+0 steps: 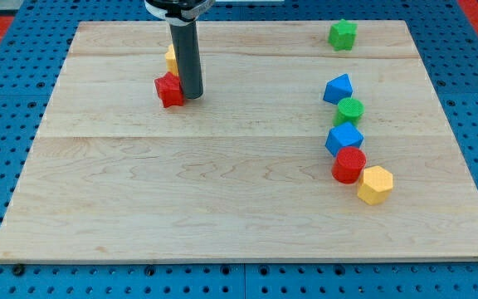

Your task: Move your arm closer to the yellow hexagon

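Observation:
The yellow hexagon (375,184) lies at the view's lower right, the bottom end of a curved chain of blocks. My tip (191,95) stands at the view's upper left, far from the hexagon. It touches the right side of a red block (168,90). A second yellow block (171,58) sits just behind the rod, partly hidden by it.
Above the hexagon the chain holds a red cylinder (348,164), a blue cube (343,138), a green cylinder (349,110) and a blue block (337,88). A green block (343,35) sits near the top right. The wooden board (222,183) rests on a blue pegboard.

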Robot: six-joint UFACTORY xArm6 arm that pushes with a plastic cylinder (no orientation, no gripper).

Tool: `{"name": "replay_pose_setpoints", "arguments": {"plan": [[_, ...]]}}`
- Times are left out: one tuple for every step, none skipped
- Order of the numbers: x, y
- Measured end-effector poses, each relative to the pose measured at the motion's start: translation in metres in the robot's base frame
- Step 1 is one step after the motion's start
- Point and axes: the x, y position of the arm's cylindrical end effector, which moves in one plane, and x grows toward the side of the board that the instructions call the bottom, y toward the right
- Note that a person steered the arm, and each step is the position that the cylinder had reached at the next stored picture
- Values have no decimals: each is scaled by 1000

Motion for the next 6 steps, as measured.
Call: {"name": "replay_pose_setpoints", "arguments": {"plan": [[0,0],[2,0],[-12,62],[-83,141],[-90,236],[-39,309]]}}
